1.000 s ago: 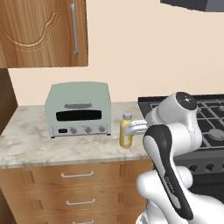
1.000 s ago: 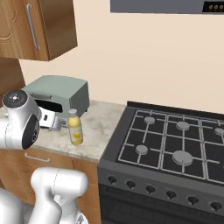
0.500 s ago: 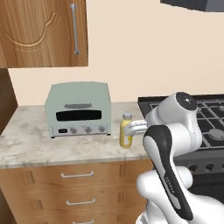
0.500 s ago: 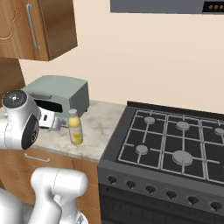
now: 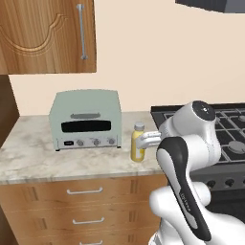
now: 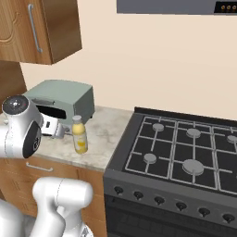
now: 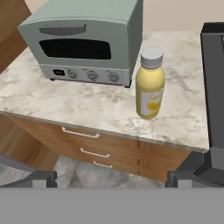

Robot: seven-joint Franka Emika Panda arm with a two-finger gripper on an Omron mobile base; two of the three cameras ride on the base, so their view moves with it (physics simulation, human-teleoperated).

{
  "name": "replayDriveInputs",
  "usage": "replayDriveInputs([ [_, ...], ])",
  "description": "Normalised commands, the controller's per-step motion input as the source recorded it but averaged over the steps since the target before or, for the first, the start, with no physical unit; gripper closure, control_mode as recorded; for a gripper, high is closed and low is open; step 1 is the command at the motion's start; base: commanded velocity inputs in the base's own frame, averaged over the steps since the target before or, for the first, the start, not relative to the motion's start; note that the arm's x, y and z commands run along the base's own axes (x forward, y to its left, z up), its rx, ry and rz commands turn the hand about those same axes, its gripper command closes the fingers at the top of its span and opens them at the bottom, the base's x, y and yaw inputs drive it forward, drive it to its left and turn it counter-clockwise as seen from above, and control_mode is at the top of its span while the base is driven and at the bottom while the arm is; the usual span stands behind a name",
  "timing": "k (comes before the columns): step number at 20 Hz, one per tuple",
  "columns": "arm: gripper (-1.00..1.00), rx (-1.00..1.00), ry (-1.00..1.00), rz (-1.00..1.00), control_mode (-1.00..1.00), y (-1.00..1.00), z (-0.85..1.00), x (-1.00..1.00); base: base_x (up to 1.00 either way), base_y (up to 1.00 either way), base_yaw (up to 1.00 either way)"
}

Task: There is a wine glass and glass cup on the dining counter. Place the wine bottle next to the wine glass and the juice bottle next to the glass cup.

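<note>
The juice bottle (image 5: pixel 138 146) (image 6: pixel 79 136) (image 7: pixel 150 86), yellow with a pale cap, stands upright on a marbled worktop (image 5: pixel 28 150) just right of a grey toaster oven (image 5: pixel 86 119). My gripper (image 7: pixel 116 177) is open wide, with nothing between its fingers. It is held in front of the worktop's edge, short of the bottle and pointing toward it. In the hand view the bottle sits a little right of centre, above the gap between the fingertips. The wine bottle, wine glass, glass cup and dining counter are out of view.
The toaster oven (image 7: pixel 87 39) (image 6: pixel 62 99) stands close on the bottle's left. A black gas stove (image 6: pixel 185 148) (image 5: pixel 225 129) adjoins the worktop on the right. Wooden drawers (image 7: pixel 96 148) run below the edge, and a wall cabinet (image 5: pixel 48 33) hangs above.
</note>
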Motion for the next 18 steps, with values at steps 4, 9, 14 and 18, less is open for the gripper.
replayDriveInputs([
  [4, -1.0, 0.0, 0.0, 0.0, 1.0, 0.0, 0.0, 0.0, -0.02, -0.06, 0.01],
  [9, -1.0, 0.0, 0.0, 0.01, -1.0, -0.03, 0.0, -0.01, -0.07, -0.07, 0.03],
  [14, -1.0, 0.03, 0.0, 0.23, -1.0, -0.1, 0.02, -0.19, 0.0, 0.0, 0.0],
  [18, -1.0, 0.0, 0.0, 0.37, -1.0, -0.08, 0.08, -0.3, 0.0, 0.0, 0.0],
])
